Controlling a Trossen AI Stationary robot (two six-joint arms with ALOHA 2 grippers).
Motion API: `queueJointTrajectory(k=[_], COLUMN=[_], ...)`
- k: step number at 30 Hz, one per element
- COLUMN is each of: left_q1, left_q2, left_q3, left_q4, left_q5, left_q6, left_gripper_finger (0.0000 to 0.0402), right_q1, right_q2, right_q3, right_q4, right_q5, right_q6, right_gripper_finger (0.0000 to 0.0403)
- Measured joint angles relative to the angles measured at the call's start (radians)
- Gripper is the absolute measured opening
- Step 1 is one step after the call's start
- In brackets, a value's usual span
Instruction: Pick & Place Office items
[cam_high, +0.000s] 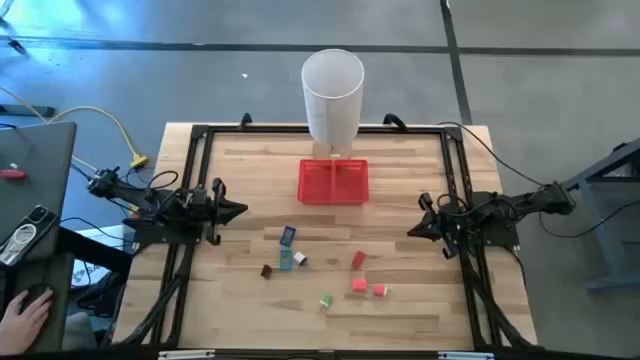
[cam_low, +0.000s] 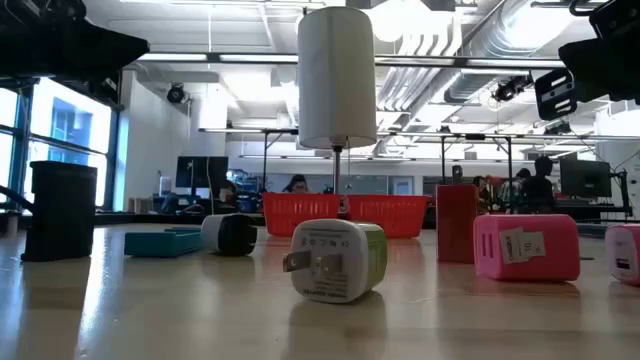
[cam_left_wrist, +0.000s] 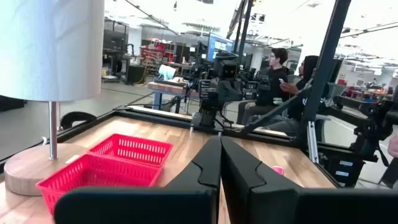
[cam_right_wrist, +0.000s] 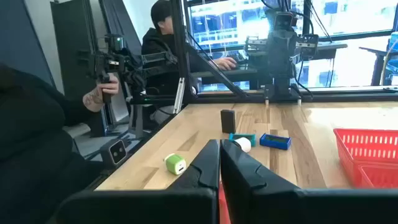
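Note:
Several small office items lie on the wooden table's near half: a blue piece (cam_high: 288, 236), a dark brown one (cam_high: 267, 270), a teal-and-white one (cam_high: 290, 260), a red one (cam_high: 358, 260), pink ones (cam_high: 360, 285) and a green-white plug block (cam_low: 335, 260). My left gripper (cam_high: 243, 210) hovers shut at the table's left, pointing right, with the items nearer the front edge. My right gripper (cam_high: 410, 232) hovers shut at the table's right, pointing left. Neither holds anything. The right wrist view shows the green-white block (cam_right_wrist: 175, 164) and the blue piece (cam_right_wrist: 275, 141) ahead.
A red mesh tray (cam_high: 333, 181) sits at the table's far middle. Just behind it a tall white cylinder (cam_high: 332, 95) stands on a thin post with a round wooden base (cam_left_wrist: 31, 168). A black frame (cam_high: 200, 135) borders the table. People sit beyond the table.

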Motion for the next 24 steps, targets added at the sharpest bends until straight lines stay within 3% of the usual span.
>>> queueJointTrajectory(k=[24], left_q1=[0.000], left_q2=[0.000], left_q3=[0.000], left_q4=[0.000], left_q5=[-0.002], left_q6=[0.000], left_gripper_finger=[0.0001], right_q1=[0.000], right_q2=[0.073], right_q3=[0.000], right_q4=[-0.002], right_q5=[0.000], right_q6=[0.000], right_gripper_finger=[0.0002])
